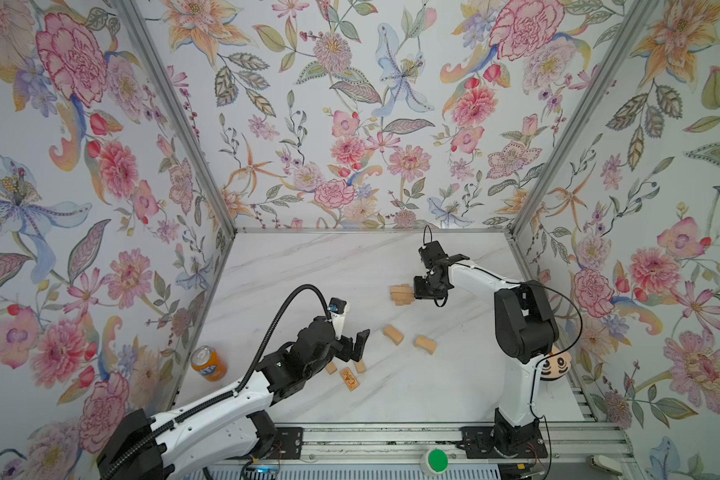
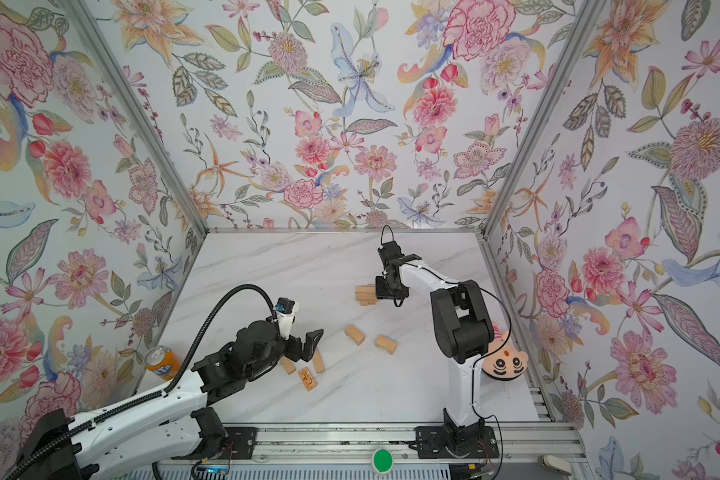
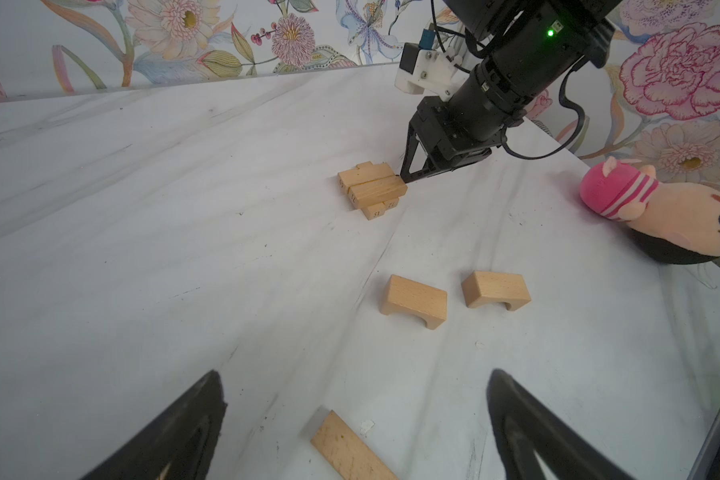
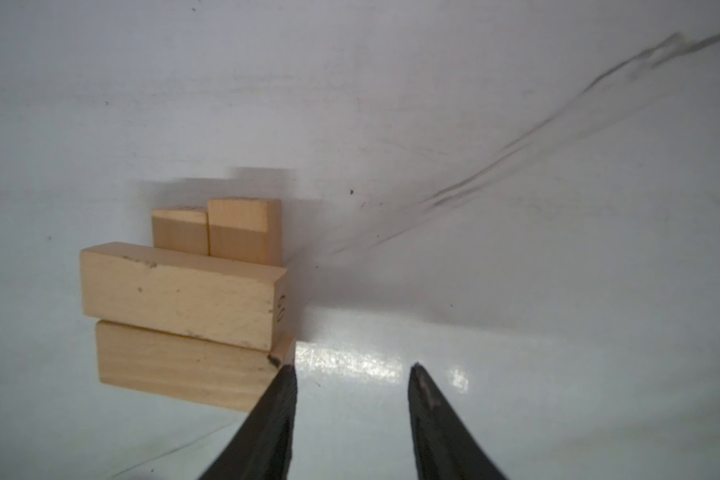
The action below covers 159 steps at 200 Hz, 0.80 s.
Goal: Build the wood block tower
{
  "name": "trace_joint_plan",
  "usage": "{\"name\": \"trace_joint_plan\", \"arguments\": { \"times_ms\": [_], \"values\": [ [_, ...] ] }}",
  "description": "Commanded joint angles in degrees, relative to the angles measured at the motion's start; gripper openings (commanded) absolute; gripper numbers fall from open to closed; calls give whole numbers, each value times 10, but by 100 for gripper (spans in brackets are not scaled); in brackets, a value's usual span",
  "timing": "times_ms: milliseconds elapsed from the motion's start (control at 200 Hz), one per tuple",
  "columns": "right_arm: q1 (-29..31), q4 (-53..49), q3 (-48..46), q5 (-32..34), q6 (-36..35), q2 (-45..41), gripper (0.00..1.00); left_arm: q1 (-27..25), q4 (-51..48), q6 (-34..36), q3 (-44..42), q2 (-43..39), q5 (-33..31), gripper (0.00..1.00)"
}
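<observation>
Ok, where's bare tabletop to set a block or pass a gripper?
Bare: far-left marble between back wall, tower and left gripper; near strip between printed brick and right arm base. Crowded: around the left gripper and the arched blocks.

The white marble table [image 1: 308, 266] carries a low wood block tower [image 1: 400, 294] toward the back. In the middle lie two arched blocks [image 1: 393, 334], close but apart. Nearer the front are three flat bricks [image 1: 360, 365] — the middle one is printed. An orange can [image 1: 208, 363] stands at the left edge, and a plush doll [image 1: 557, 365] lies at the right.
</observation>
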Motion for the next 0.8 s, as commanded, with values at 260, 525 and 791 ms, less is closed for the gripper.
{"name": "trace_joint_plan", "arguments": {
  "times_ms": [260,525,791],
  "values": [
    [0,-2,20,-8,-7,16,47,6,5,3,2,-14,-10,99],
    [1,-4,26,-7,-7,20,48,6,2,1,-2,-20,-11,99],
    [2,-6,29,-10,-8,25,48,6,2,1,-4,-19,-13,99]
  ]
}}
